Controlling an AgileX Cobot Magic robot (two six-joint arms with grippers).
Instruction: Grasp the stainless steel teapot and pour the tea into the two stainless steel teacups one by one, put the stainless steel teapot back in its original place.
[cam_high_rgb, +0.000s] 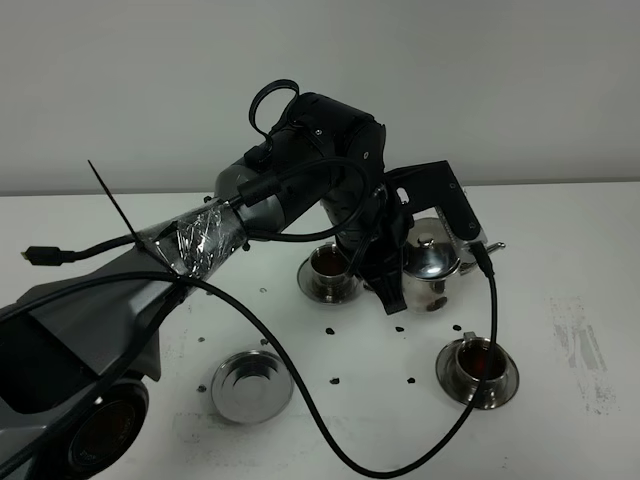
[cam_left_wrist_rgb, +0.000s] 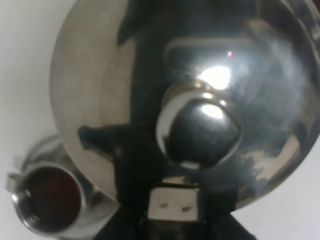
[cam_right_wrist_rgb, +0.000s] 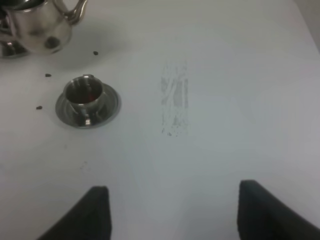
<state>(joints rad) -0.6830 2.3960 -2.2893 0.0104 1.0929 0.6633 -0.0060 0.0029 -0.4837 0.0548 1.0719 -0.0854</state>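
The stainless steel teapot (cam_high_rgb: 432, 260) is between the two teacups, upright, spout pointing right. My left gripper (cam_high_rgb: 388, 290) reaches across and is shut on its handle side. In the left wrist view the teapot's lid and knob (cam_left_wrist_rgb: 200, 132) fill the frame above the gripper (cam_left_wrist_rgb: 175, 207). One teacup (cam_high_rgb: 330, 270) stands on its saucer left of the pot, the other (cam_high_rgb: 477, 365) at the front right; both hold dark tea. The empty ringed saucer (cam_high_rgb: 251, 385) lies at the front left. My right gripper (cam_right_wrist_rgb: 175, 215) is open over bare table, with a teacup (cam_right_wrist_rgb: 85, 97) and the teapot (cam_right_wrist_rgb: 37, 25) beyond it.
A black cable (cam_high_rgb: 320, 420) loops over the table in front of the cups. Small dark specks (cam_high_rgb: 335, 380) dot the white tabletop. A grey scuff mark (cam_high_rgb: 580, 350) lies at the right; it also shows in the right wrist view (cam_right_wrist_rgb: 175, 100).
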